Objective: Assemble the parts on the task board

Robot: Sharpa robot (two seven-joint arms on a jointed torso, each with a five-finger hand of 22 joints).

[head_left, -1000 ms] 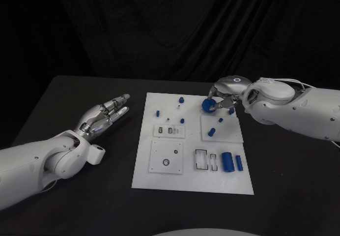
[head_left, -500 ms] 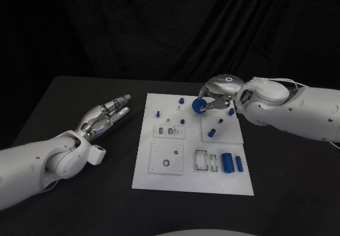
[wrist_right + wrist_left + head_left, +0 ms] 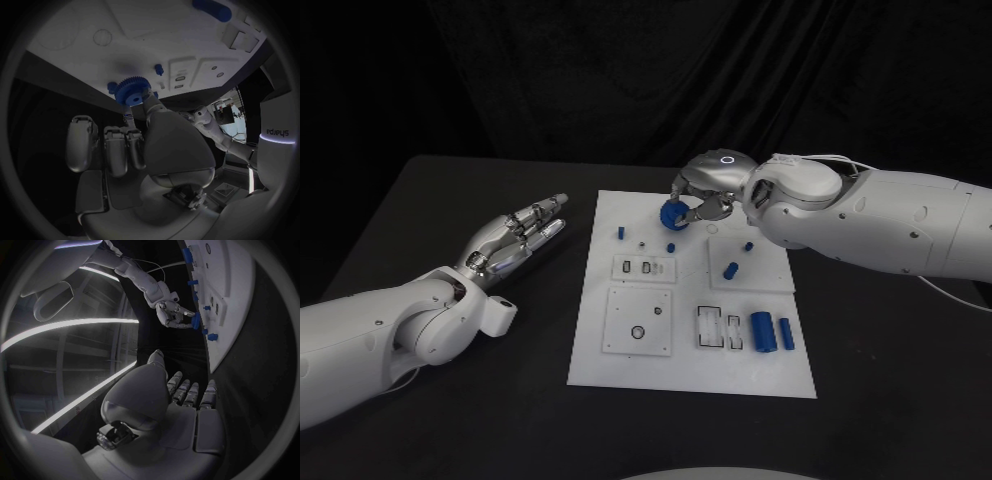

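A blue toothed gear [image 3: 675, 214] is pinched in the fingers [image 3: 149, 102] of the right hand [image 3: 708, 196], above the far end of the task board [image 3: 635, 357] and clear of its surface. Small blue pegs [image 3: 671, 246] stand on the board just below and beside the fingertips. The step in hand is judged to be seating the gear on a peg: bore to be centred over the peg, gear kept level, then lowered straight. The left hand [image 3: 516, 238] is held flat, fingers loosely extended, nothing held, beside the board over the table [image 3: 473, 420].
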